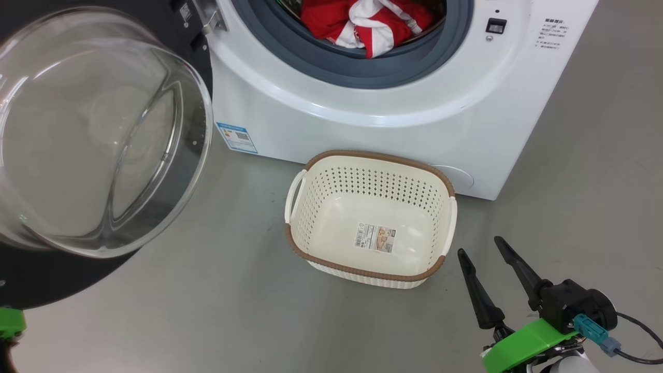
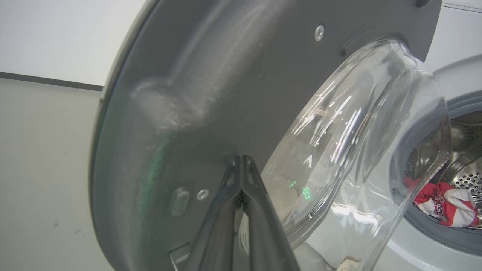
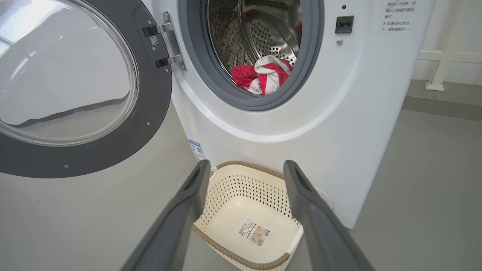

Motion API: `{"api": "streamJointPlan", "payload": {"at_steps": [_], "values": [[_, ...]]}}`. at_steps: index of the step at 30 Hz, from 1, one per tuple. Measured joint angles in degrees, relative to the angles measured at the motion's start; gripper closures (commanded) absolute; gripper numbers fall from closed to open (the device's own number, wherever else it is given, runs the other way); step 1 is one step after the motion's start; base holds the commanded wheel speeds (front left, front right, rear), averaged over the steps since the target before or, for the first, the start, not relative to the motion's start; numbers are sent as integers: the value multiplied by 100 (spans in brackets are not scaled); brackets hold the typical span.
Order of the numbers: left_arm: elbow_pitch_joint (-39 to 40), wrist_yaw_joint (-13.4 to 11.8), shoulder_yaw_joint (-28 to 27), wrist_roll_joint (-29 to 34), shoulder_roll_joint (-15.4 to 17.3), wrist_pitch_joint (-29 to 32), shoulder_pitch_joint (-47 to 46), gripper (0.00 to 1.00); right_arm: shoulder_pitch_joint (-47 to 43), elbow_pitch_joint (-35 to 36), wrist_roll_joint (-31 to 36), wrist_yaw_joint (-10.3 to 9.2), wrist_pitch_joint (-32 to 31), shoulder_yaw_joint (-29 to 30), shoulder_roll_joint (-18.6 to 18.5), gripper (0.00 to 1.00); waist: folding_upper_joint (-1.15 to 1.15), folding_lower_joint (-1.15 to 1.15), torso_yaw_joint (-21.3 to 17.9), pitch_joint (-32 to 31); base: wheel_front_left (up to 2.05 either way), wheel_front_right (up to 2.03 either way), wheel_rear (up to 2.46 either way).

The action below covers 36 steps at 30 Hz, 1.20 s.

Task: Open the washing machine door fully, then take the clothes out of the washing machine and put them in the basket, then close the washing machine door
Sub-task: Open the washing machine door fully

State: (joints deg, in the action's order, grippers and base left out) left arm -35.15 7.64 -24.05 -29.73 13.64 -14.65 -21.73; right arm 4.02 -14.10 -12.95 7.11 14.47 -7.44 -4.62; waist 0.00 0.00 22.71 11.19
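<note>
- now the left gripper [image 2: 241, 160] is holding shut by the open washing machine door [image 3: 150, 113].
- the right gripper [image 1: 479, 246] is gaping wide near the basket [image 1: 373, 158].
- the clothes [image 1: 370, 26] are lying in the washing machine [image 1: 362, 129].

Red-and-white clothes [image 1: 370, 26] in a white washing machine [image 1: 373, 98]; cream perforated basket [image 1: 331, 207], brown woven rim; black door [image 3: 150, 98].

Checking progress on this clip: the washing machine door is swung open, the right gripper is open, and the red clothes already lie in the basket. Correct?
Not quite: the red clothes lie in the washing machine drum; the basket holds just its paper label. The right wrist view shows this. The washing machine door is swung open and the right gripper is open, as said.
</note>
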Motion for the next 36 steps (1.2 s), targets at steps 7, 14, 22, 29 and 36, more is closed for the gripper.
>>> {"api": "streamJointPlan", "payload": {"at_steps": [7, 14, 22, 29, 36], "values": [[-27, -1, -32, 0, -22, 0, 0, 100, 0, 1, -7, 0, 0, -1, 2, 0, 0, 0, -29, -82, 0, 0, 0], [341, -5, 214, -9, -114, 0, 269, 100, -9, 5, -97, 0, 0, 54, 21, 0, 0, 0, -40, -255, 0, 0, 0], [818, -7, 475, -49, -349, 0, 835, 100, -78, 26, -177, 0, 1, 121, 56, 0, 0, 0, -61, -491, 0, 0, 0], [1237, -7, 802, -8, -522, 0, 1380, 76, -236, 83, -245, 0, 14, 219, 83, 0, 0, 0, -216, -613, 0, 0, 0], [1647, -7, 1329, 167, -534, 0, 1749, 0, -287, 170, -313, 0, 15, 355, 115, 0, 0, 0, -481, -639, 0, 0, 0]]}}
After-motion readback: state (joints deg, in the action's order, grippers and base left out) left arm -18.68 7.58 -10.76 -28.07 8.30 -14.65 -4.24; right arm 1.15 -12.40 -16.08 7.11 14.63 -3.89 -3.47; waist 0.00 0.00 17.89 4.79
